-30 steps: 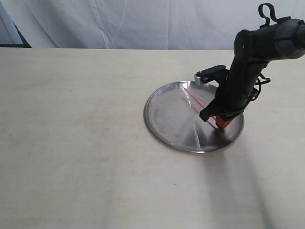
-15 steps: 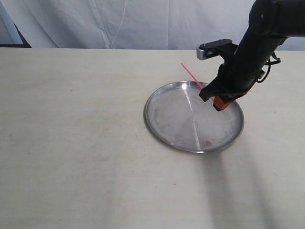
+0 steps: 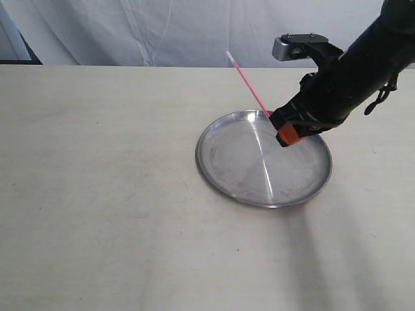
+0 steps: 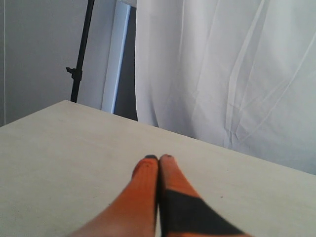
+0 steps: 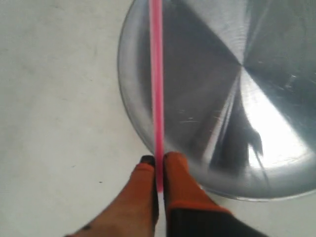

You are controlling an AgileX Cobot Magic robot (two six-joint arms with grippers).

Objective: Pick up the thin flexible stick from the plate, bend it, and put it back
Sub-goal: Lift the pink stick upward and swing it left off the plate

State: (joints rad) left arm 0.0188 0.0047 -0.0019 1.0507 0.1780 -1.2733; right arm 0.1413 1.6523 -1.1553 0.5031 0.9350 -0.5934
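Observation:
The thin pink stick [image 3: 249,87] is held up in the air, slanting up and to the left with its whitish tip highest, clear of the silver plate [image 3: 227,168]. My right gripper [image 3: 283,135] is shut on the stick's lower end, hovering above the plate's near right part. From the right wrist view the stick [image 5: 156,84] runs straight out from between the orange fingers [image 5: 175,170] of that gripper [image 5: 159,160], over the plate [image 5: 276,163] below. My left gripper [image 4: 158,158] is shut with nothing in it, over bare table, and is out of the exterior view.
The light wooden table [image 3: 97,194] carries the plate only. A white curtain [image 3: 162,32] hangs behind the far edge. A dark stand [image 4: 81,49] rises beyond the table in the left wrist view.
My right gripper has lifted the stick off the plate and risen up and toward the front. The stick went from lying flat on the plate to slanting in the air above it.

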